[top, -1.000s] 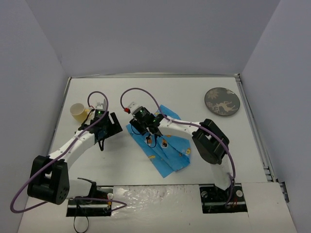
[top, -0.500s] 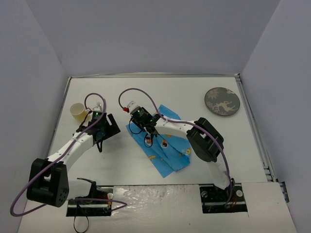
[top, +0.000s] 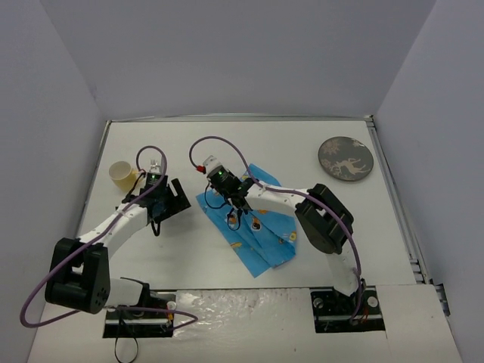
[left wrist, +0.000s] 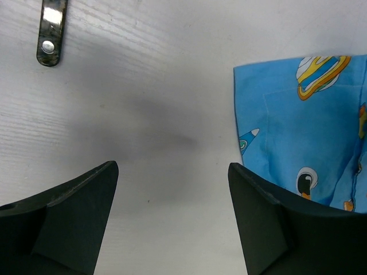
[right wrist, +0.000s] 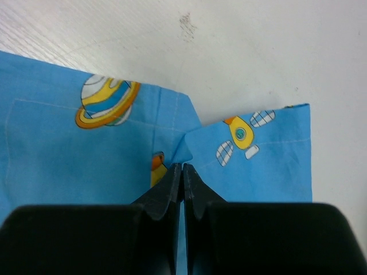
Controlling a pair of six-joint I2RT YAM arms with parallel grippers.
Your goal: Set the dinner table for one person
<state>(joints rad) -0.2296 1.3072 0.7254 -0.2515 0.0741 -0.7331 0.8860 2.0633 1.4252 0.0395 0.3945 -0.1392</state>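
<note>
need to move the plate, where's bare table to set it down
Bare: far strip of dinner table between cup and plate; right side below the plate. Crowded: the middle, right fingers pinching the placemat, left fingers open beside it.

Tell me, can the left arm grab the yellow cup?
Probably yes. The left gripper is open and empty, and the cup stands close by on bare table. It points at the placemat though, so it must turn.
</note>
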